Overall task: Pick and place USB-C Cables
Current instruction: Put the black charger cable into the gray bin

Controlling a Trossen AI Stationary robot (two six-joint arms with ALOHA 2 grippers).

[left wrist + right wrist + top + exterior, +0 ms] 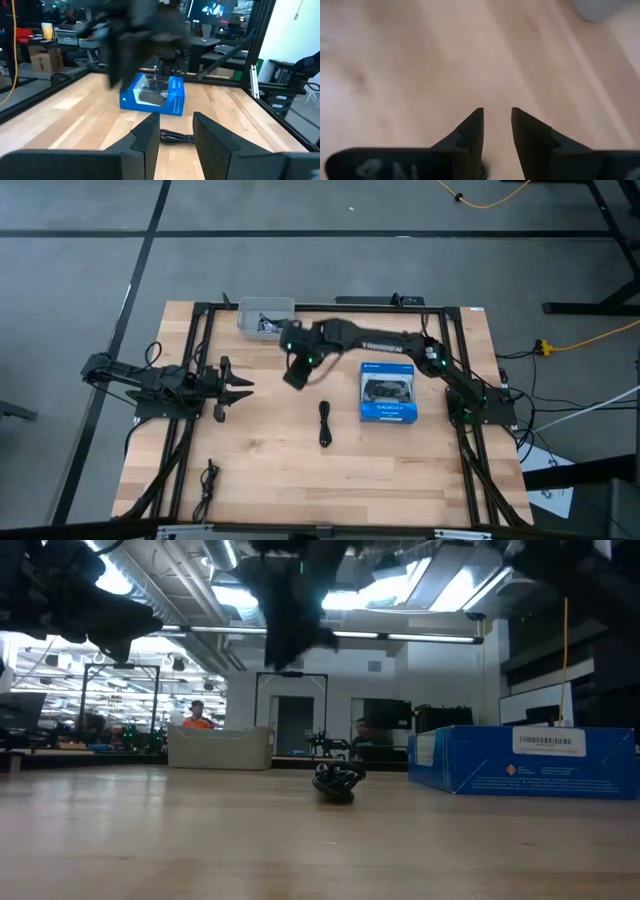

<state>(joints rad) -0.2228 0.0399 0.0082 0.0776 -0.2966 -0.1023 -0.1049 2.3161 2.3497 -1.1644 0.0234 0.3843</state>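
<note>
Wooden table point(400, 470) | both grippers apart, empty | high view alone shows corner cable point(208, 477)

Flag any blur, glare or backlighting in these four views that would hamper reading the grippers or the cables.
High view: evenly lit, black cable crisp. Low view: bright ceiling lights leave the arm overhead a dark smear; cable dim. Left wrist view: left gripper sharp, the other arm beyond it smeared. Right wrist view: right gripper sharp, table blurred to streaks.
</note>
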